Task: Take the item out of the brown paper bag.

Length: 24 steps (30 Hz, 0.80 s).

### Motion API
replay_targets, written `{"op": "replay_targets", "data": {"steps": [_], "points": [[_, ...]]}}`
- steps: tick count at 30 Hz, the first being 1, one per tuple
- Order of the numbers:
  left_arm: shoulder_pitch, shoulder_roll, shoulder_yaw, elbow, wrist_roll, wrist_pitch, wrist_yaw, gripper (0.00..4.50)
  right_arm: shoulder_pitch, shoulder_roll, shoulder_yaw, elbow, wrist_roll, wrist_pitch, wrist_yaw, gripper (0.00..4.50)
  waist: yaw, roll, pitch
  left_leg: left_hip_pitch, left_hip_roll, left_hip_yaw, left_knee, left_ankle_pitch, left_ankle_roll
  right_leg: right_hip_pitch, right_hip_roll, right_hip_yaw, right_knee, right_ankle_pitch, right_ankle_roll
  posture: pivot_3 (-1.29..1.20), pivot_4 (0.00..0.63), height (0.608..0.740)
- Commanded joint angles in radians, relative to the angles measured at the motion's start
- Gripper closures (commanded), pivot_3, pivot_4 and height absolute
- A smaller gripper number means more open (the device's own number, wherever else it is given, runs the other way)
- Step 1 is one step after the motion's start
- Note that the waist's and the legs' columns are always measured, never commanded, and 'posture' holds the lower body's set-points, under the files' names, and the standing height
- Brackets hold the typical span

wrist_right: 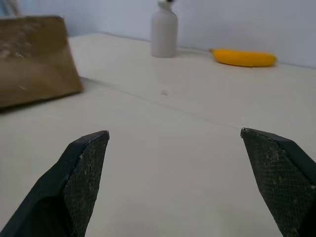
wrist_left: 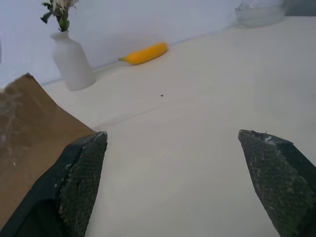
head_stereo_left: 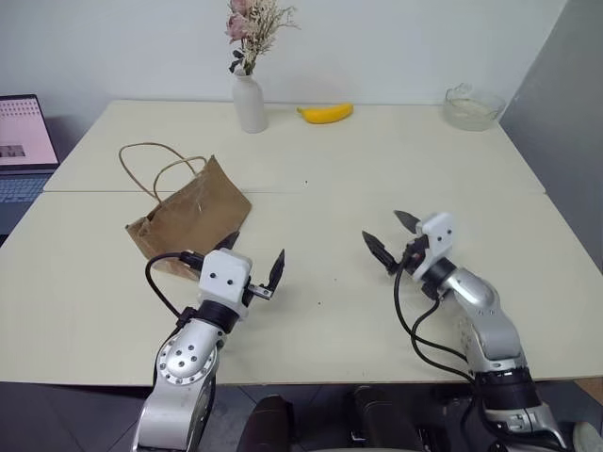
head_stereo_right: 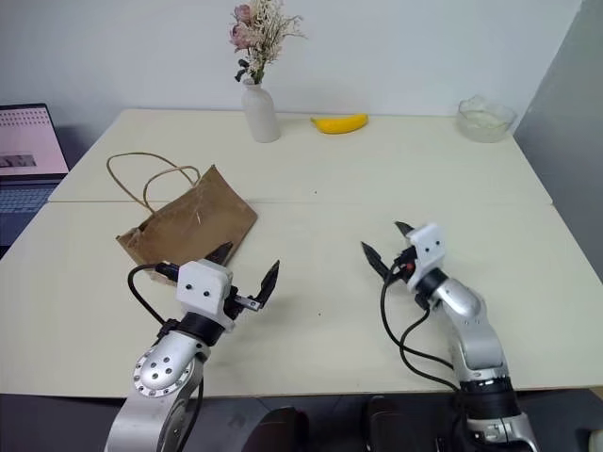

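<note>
From my remote station, far left, an open laptop computer [head_stereo_left: 24, 141] sits at the edge of the pale cream surface [head_stereo_left: 377, 179]. Next comes the creased brown kraft paper bag [head_stereo_left: 193, 215] with thin tan cord loop handles [head_stereo_left: 155, 162], lying on its side, handles toward the far left; I cannot see the item, so I judge it is inside the bag. My left pincer [head_stereo_left: 256, 256] hovers just beside the bag's near corner, its black fingers spread wide and empty. Behind, a white ceramic vase of dried flowers [head_stereo_left: 250, 102] stands near a long curved yellow banana [head_stereo_left: 326, 113], which is not my target. Mid-right, my right pincer [head_stereo_left: 394, 235] hangs well apart from the bag, likewise spread and empty, angled toward the left. At far right rests a clear glass bowl [head_stereo_left: 474, 105]. To do this step well, I would pin or lift the bag's closed end with the left pincer, find which end the mouth faces, then bring the right across low to reach in, avoiding snagging the cords.
</note>
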<state>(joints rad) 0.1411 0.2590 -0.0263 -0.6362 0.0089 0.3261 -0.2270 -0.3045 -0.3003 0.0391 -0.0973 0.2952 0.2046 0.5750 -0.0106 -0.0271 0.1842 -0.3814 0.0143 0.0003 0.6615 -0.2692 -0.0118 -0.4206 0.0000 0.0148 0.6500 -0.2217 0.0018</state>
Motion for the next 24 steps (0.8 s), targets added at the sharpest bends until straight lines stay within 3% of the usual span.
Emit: {"op": "replay_targets", "data": {"steps": [1,5,9,14,19,24], "points": [[0.013,0.006,0.070,-0.136,-0.033,0.100,0.010,0.03,-0.095,-0.040,0.012,-0.098,0.113,0.084,0.130,0.00,-0.001,0.000,0.000,0.000,0.000,0.000,0.000,0.000,0.000,0.000,0.000,0.000,0.000,0.000,0.000,0.00,0.150,0.740],[0.014,0.020,0.204,-0.294,-0.165,0.240,-0.027,0.03,-0.207,-0.104,0.038,-0.129,0.221,0.188,0.291,0.00,-0.006,0.000,0.000,0.000,0.000,-0.002,0.000,0.000,0.000,0.000,0.000,-0.002,0.000,0.000,0.000,0.00,0.150,0.740],[-0.023,0.068,0.494,-0.362,-0.447,0.429,-0.061,0.03,-0.281,-0.149,0.065,-0.137,0.280,0.253,0.412,0.00,-0.007,-0.001,0.000,0.000,0.000,-0.002,0.000,0.000,0.000,0.001,0.000,-0.002,-0.001,0.000,0.000,0.00,0.150,0.740],[-0.075,0.284,0.825,-0.224,-0.758,0.621,-0.126,0.03,-0.308,-0.159,0.094,-0.130,0.274,0.248,0.474,0.00,-0.009,-0.001,0.000,0.000,0.001,-0.003,0.000,0.000,0.000,0.001,0.001,-0.004,0.000,0.000,0.000,0.00,0.150,0.740],[-0.107,0.453,0.887,-0.065,-0.842,0.668,-0.172,0.03,-0.317,-0.157,0.099,-0.133,0.261,0.235,0.487,0.00,-0.011,-0.001,0.000,0.000,-0.001,-0.003,0.001,0.000,0.000,0.001,0.001,-0.003,-0.001,0.000,0.000,0.00,0.150,0.740],[-0.177,0.569,0.823,0.124,-0.822,0.628,-0.248,0.03,-0.322,-0.152,0.104,-0.176,0.264,0.242,0.482,0.00,-0.012,-0.002,0.000,0.000,0.000,-0.002,0.000,0.000,0.000,0.000,0.000,-0.003,-0.001,-0.001,-0.001,0.00,0.150,0.740]]}}
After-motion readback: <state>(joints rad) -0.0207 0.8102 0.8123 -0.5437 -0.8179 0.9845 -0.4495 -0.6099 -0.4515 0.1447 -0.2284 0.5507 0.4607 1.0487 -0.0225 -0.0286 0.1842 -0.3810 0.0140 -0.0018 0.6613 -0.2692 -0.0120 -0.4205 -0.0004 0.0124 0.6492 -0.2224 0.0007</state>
